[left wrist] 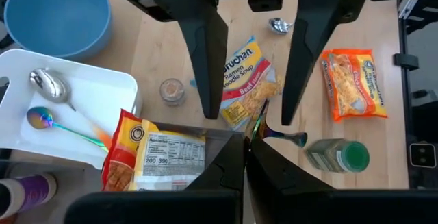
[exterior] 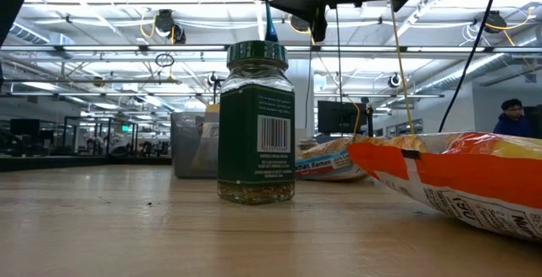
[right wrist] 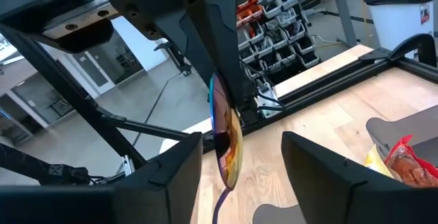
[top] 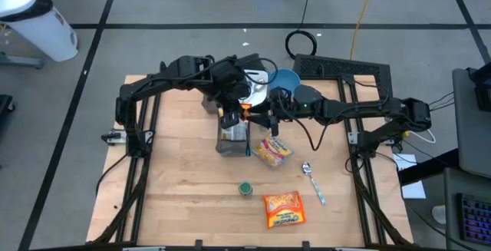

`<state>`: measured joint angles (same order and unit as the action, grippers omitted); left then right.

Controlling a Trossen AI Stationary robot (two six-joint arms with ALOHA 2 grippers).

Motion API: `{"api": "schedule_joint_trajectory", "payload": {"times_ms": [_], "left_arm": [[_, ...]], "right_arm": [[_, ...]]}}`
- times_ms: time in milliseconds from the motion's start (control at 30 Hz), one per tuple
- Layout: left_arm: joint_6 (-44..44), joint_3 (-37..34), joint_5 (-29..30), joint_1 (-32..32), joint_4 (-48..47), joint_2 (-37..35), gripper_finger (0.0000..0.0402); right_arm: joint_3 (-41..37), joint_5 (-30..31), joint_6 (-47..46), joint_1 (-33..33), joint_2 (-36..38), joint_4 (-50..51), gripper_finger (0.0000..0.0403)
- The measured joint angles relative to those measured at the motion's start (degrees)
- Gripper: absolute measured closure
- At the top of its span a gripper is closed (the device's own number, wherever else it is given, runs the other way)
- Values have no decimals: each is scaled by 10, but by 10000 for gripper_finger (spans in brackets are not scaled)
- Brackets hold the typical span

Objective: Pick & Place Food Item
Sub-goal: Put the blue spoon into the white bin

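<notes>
Left pincer (left wrist: 245,157) clamped shut on the bowl of a rainbow-tinted spoon (right wrist: 226,142); right pincer (right wrist: 241,136) facing it, fingers apart on either side of the spoon bowl, not touching it; spoon's long axis running up through that gap. Ramen packet (left wrist: 245,80) flat on the counter (top: 176,197) beneath both pincers, just beside a clear bin (top: 232,140); right probably nearer. Readable: "Ramen Noodle Soup"; on the bin's packet (left wrist: 157,152), "200" and "390".

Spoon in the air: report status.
Left gripper shut on iridescent spoon. Right gripper open, fingers flanking its bowl. Clear bin close below.
</notes>
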<state>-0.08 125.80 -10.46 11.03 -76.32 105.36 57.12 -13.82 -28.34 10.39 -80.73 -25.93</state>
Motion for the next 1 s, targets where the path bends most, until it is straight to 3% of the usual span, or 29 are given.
{"api": "schedule_joint_trajectory", "payload": {"times_ms": [433, 900, 1000], "left_arm": [[-12, 0, 2, 0, 2, 0, 393], [-6, -1, -7, 6, 14, -1, 379], [-3, -1, -20, 12, 16, -1, 359]], "right_arm": [[0, 1, 8, 0, 0, 14, 385], [0, 2, 10, 0, 1, 15, 400], [0, 2, 10, 0, 1, 15, 402]]}}
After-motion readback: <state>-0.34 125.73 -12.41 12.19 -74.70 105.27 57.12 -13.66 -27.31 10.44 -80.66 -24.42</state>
